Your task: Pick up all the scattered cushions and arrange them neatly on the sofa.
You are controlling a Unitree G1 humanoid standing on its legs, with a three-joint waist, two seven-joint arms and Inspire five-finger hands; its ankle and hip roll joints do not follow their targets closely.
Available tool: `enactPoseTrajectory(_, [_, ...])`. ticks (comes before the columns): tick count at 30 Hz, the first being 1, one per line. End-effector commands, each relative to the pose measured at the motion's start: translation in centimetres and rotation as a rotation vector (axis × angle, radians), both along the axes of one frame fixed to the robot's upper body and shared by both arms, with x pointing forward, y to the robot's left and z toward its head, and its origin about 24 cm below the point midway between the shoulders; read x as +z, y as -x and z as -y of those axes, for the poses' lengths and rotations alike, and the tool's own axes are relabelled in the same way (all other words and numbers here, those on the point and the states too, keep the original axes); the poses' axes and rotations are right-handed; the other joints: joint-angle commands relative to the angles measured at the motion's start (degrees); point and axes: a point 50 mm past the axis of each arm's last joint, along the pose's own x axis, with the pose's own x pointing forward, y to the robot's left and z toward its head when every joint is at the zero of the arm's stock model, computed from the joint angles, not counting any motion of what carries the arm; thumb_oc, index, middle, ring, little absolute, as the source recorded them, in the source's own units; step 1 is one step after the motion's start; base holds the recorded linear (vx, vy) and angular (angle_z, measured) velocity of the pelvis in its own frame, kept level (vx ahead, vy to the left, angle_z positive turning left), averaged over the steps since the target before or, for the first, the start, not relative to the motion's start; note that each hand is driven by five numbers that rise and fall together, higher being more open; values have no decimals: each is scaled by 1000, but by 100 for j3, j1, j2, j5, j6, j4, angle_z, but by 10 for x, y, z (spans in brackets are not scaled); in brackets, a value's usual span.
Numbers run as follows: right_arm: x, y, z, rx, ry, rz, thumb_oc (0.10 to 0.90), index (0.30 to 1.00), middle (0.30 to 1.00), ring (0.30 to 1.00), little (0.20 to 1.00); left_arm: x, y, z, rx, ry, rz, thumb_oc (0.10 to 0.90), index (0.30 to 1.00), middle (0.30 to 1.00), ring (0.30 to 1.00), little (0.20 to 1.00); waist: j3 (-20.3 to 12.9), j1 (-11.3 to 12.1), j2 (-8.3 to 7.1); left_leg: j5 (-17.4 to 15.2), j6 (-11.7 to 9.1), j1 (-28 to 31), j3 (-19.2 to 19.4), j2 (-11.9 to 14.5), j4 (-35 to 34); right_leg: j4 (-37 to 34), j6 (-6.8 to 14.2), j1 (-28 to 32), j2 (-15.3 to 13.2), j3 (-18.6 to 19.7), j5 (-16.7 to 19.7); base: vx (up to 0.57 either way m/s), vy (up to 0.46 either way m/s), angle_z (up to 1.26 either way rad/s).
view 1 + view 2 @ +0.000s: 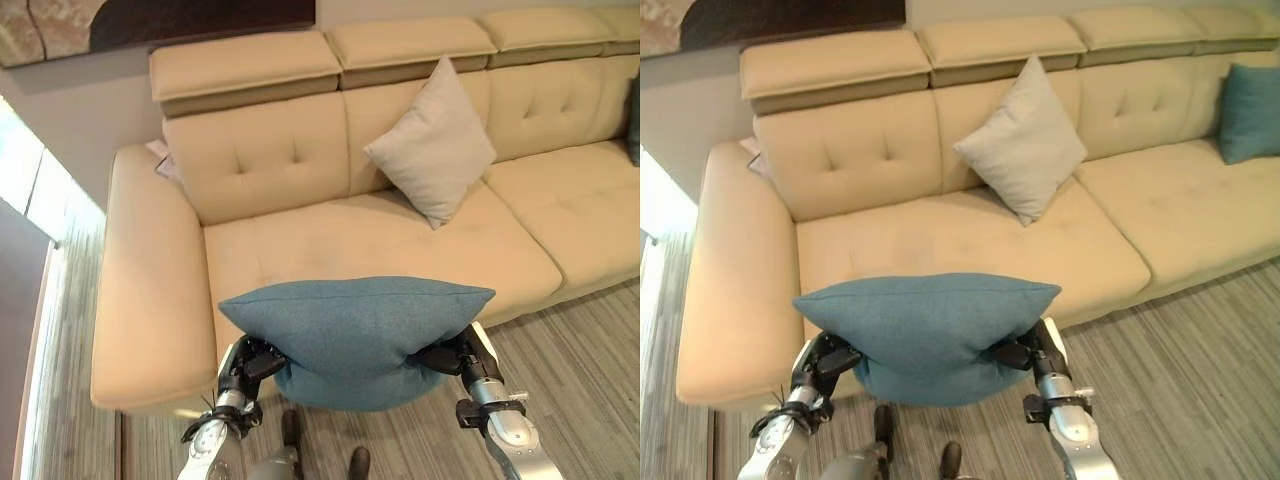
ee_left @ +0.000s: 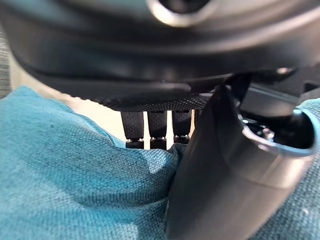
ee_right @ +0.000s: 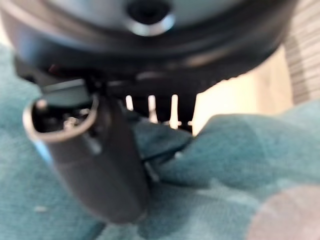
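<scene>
While pinched at both ends, plump teal cushion (image 1: 355, 335), left hand (image 1: 252, 362), right hand (image 1: 455, 355)

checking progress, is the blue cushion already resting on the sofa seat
No, the blue cushion is held up in front of the sofa, pinched between the left hand and right hand.

A teal fabric cushion (image 1: 352, 335) hangs upright in front of the beige sofa (image 1: 400, 240), off the floor, pinched at its two ends so the middle sags; a pale grey cushion (image 1: 432, 140) stands on one corner on the seat, leaning against the tufted backrest. Another teal cushion (image 1: 1249, 110) rests upright against the backrest farther right.
</scene>
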Motion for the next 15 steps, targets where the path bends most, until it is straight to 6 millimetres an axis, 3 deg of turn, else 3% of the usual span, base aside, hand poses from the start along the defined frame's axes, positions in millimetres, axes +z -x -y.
enactPoseTrajectory(1, [65, -32, -48, 196, -133, 374, 400, 300, 300, 300, 300, 66, -38, 31, -180, 12, 382, 400, 300, 300, 300, 300, -549, 235, -475, -759, 61, 48, 36, -391, 405, 654, 312, 213, -212, 434, -375, 300, 195, -30])
enactPoseTrajectory(4, [68, -35, -53, 217, -148, 388, 400, 300, 300, 300, 300, 70, -38, 25, -168, -1, 396, 400, 300, 300, 300, 300, -500, 251, -476, -960, 258, 277, 123, -447, 416, 1549, 506, -102, -446, 434, -169, 140, 138, -19])
enactPoseTrajectory(7, [70, -35, -58, 226, -171, 404, 400, 300, 300, 300, 300, 72, -40, 20, -166, -27, 406, 400, 300, 300, 300, 300, -385, 172, -368, -1076, 362, 437, 37, -380, 444, 2428, 540, -717, -581, 418, 106, 101, 98, -7])
enactPoseTrajectory(12, [71, -35, -56, 228, -161, 404, 400, 300, 300, 300, 300, 70, -39, 21, -169, -29, 402, 400, 300, 300, 300, 300, -377, 52, -325, -1168, 290, 717, -153, -421, 336, 1738, 413, -918, -544, 379, -35, 163, -3, 29])
enactPoseTrajectory(13, [71, -35, -55, 224, -156, 402, 400, 300, 300, 300, 300, 70, -39, 22, -170, -27, 404, 400, 300, 300, 300, 300, -364, 12, -339, -1179, 277, 778, -211, -461, 308, 1484, 418, -964, -500, 460, 26, 223, -83, 21])
enactPoseTrajectory(14, [70, -35, -54, 218, -147, 397, 400, 300, 300, 300, 300, 69, -40, 25, -168, -21, 402, 400, 300, 300, 300, 300, -366, -64, -392, -1202, 255, 904, -352, -550, 201, 1003, 461, -1047, -372, 808, 204, 178, -67, 12])
enactPoseTrajectory(15, [69, -35, -54, 218, -147, 396, 400, 300, 300, 300, 300, 69, -40, 25, -168, -21, 402, 400, 300, 300, 300, 300, -354, -64, -385, -1206, 253, 928, -355, -545, 191, 985, 461, -1020, -365, 804, 208, 219, -111, 38])
